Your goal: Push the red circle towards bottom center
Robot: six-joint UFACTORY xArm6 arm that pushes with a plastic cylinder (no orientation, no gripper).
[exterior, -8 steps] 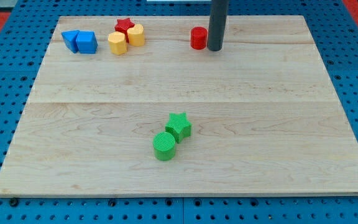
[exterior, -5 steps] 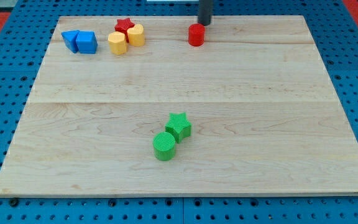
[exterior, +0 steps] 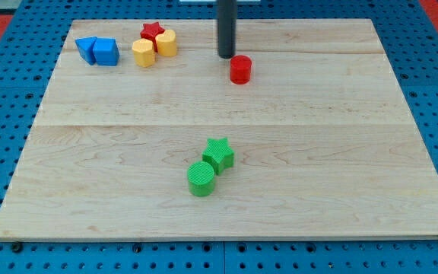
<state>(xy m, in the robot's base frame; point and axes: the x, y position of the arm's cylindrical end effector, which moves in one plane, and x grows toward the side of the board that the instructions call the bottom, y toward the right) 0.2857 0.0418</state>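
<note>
Along the view's top left, two blue blocks (exterior: 97,51) are sitting touching each other, and just to their right a red star (exterior: 152,30) and two yellow blocks (exterior: 154,49) are clustering together; none of these has shifted. Near the middle, my tip (exterior: 226,55) is now standing just up and to the view's left of the red circle (exterior: 240,69), close beside it, having swung round from its right side over the last moments. There are no fingers here, only a bare rod, so nothing is being gripped. The circle is sitting slightly lower on the board (exterior: 356,152) than before, so it is starting to travel towards the bottom, though most of the way remains. Lower down, a green star (exterior: 219,154) and green circle (exterior: 201,179) are lying touching, roughly in the path, which may be calling for a slight detour.
</note>
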